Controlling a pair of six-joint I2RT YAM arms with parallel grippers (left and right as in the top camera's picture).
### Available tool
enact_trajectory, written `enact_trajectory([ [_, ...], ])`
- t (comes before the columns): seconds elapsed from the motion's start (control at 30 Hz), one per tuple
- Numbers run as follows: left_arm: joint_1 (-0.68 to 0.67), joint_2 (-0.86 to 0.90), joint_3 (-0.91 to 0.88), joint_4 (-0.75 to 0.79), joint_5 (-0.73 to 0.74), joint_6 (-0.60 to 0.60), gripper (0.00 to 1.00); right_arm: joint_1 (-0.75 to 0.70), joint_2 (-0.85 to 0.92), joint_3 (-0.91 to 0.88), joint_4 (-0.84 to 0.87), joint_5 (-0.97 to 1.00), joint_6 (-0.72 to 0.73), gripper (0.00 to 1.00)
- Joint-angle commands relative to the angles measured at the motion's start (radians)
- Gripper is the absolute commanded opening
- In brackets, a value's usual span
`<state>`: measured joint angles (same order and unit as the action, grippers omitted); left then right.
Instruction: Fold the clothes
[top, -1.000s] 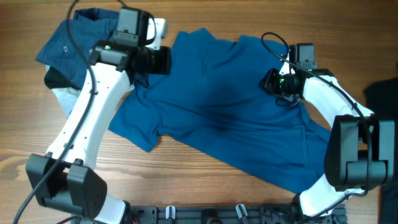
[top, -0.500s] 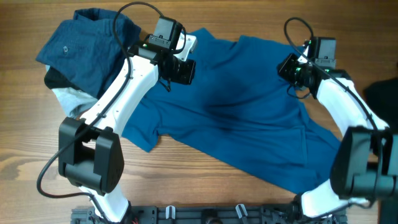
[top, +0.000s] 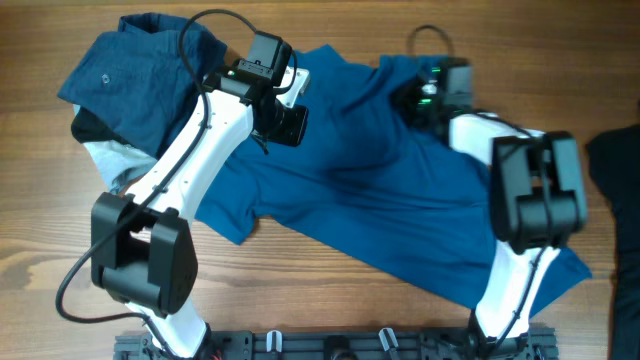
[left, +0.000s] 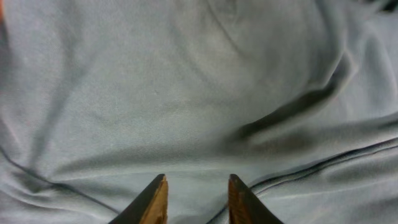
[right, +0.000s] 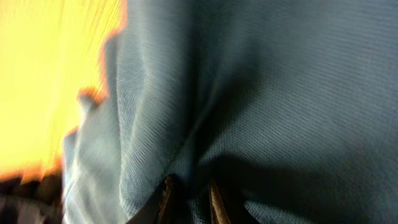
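A blue shirt (top: 370, 200) lies spread and wrinkled across the wooden table. My left gripper (top: 290, 125) hovers over its upper left part. In the left wrist view its fingers (left: 198, 186) are open, with only shirt fabric (left: 199, 93) below them. My right gripper (top: 405, 100) is at the shirt's top edge, right of the middle. In the right wrist view its fingers (right: 188, 190) are close together with a fold of the shirt (right: 280, 93) pinched between them.
A dark blue garment (top: 130, 70) lies bunched at the far left, with a black and a pale grey piece (top: 100, 155) under it. A dark item (top: 615, 150) sits at the right edge. Bare wood (top: 300, 300) shows in front of the shirt.
My right gripper has moved left along the shirt's top edge. My left gripper has drifted a little to the right over the shirt.
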<state>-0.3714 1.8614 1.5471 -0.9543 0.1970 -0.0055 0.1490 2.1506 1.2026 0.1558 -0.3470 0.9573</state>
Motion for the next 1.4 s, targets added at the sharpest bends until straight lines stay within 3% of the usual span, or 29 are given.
enact_trajectory([
  [0.0,0.003,-0.057,0.003,0.000,-0.025,0.024,0.38,0.124,0.077,-0.010,0.062,-0.030,-0.011,0.20],
  [0.07,0.003,-0.059,0.003,0.000,-0.028,0.024,0.47,0.145,0.071,0.032,0.069,-0.048,-0.100,0.22],
  [0.17,0.003,-0.059,0.003,0.007,-0.035,0.025,0.60,0.101,-0.019,0.089,-0.017,-0.068,-0.241,0.36],
  [0.27,0.003,-0.059,0.003,0.023,-0.042,0.024,0.62,-0.019,-0.177,0.109,-0.194,-0.066,-0.359,0.50],
  [0.43,0.003,-0.062,0.004,0.030,-0.042,0.024,0.64,-0.290,-0.471,0.109,-0.626,-0.064,-0.473,0.54],
  [0.53,0.003,-0.071,0.005,0.029,-0.042,0.023,0.69,-0.480,-0.602,0.109,-1.017,0.016,-0.512,0.65],
  [0.57,0.003,-0.084,0.005,0.029,-0.042,0.020,0.70,-0.542,-0.606,0.107,-1.171,0.111,-0.513,0.73],
  [0.63,0.003,-0.103,0.005,0.029,-0.042,0.020,0.72,-0.591,-0.598,0.077,-1.254,0.201,-0.513,0.79],
  [0.77,0.003,-0.142,0.005,0.029,-0.042,0.020,0.75,-0.680,-0.597,-0.090,-1.233,0.236,-0.513,0.80],
  [1.03,0.003,-0.166,0.005,0.021,-0.042,0.021,0.76,-0.805,-0.597,-0.379,-0.976,0.260,-0.418,0.85],
  [1.2,0.003,-0.166,0.005,0.021,-0.042,0.020,0.76,-0.826,-0.594,-0.450,-0.838,0.300,-0.360,0.83],
  [1.37,0.003,-0.167,0.005,0.021,-0.042,0.021,0.76,-0.826,-0.594,-0.458,-0.758,0.329,-0.348,0.76],
])
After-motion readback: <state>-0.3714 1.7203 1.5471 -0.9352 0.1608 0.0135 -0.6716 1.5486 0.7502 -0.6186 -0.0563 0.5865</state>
